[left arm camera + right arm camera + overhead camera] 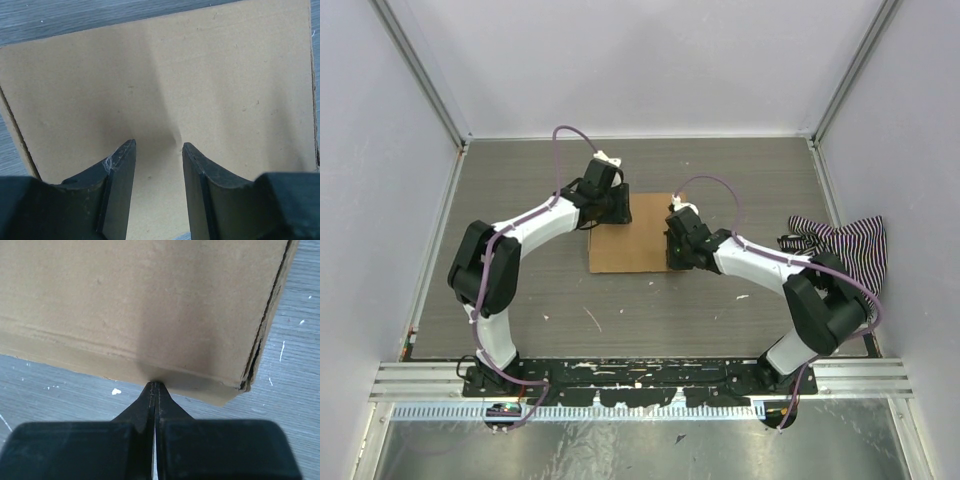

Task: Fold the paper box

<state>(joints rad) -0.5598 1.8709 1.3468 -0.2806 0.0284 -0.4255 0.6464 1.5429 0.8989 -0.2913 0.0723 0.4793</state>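
So your cardboard box [632, 248] is lying flat in the middle of the table [740, 310], between the two arms and closed up into a low slab. It looks only a touch wider left-to-right than it is deep, so I wouldn't bank on a clear long axis.

What matters is where it lies from each set of fingers. Your right gripper [155, 389] is down at the box's right-hand edge with the fingers clamped together and nothing visible between them. The tips just meet the low side wall, near a corner where the layers gape a little. The box lies straight ahead of those tips, so any push goes into the wall.

Your left gripper [157, 162] is over the far-left part of the top panel with its fingers [120, 172] spread and holding nothing, just bare cardboard below the gap. I can't tell if the tips are touching the panel or only hovering.

On pose, both arms are bent at the elbow and reach inward, the left one stretched further out. The right one is nearer to an edge you could actually work. The striped cloth [840, 240] is well off to the right.
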